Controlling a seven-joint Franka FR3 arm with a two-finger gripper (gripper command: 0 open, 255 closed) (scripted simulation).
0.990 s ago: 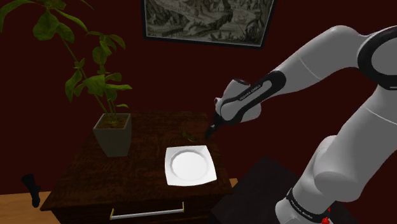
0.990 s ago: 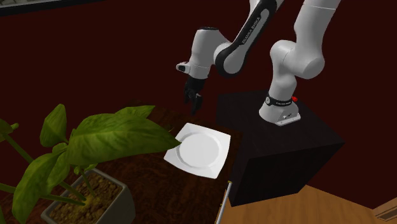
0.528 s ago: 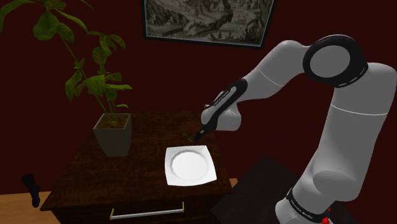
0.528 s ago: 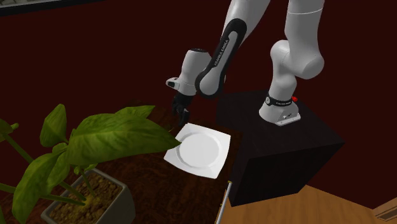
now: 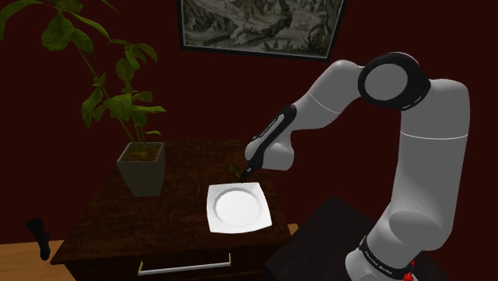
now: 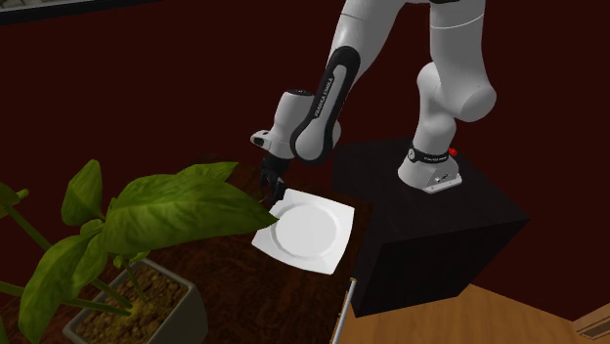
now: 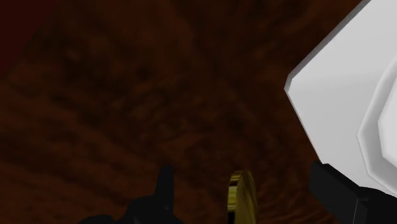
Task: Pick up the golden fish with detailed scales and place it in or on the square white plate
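Shoulder view: my white arm reaches from the stand (image 5: 319,239) at lower right toward mid-frame. My black claw (image 5: 247,170) points down at the bench (image 5: 167,219), a dark wood top with blotchy grain. Just left of the claw tip is a small dull gold-green speck that I take to be the fish (image 5: 235,169). It is too small to show scales. Just below centre lies the plate (image 5: 238,209): white, square, matte, with lifted corners and a round well, and bare. At left a leafy plant (image 5: 120,96) stands in a grey tapered pot (image 5: 142,169). A framed picture (image 5: 263,24) hangs at the top.

Second exterior view: my arm comes down from the upper right. The claw (image 6: 274,183) hangs low over the bench (image 6: 244,283), just off the plate's (image 6: 308,233) upper left corner. Broad glossy leaves (image 6: 166,210) fill the lower left.

Wrist view: my claw (image 7: 244,172) is spread wide, its fingers (image 7: 162,194) well apart. Between them, touching neither, sits the fish (image 7: 242,198). It shows as a narrow, rounded gold edge with dark ridged bands, resting on the bench (image 7: 127,102). The plate's (image 7: 337,102) white corner lies beside the other finger.

I judge this to be the reach for the fish, with nothing gripped yet. Next I would need to drop a little lower, close squarely on the thin body while keeping clear of the plate's rim, then lift and make the short carry to the plate.
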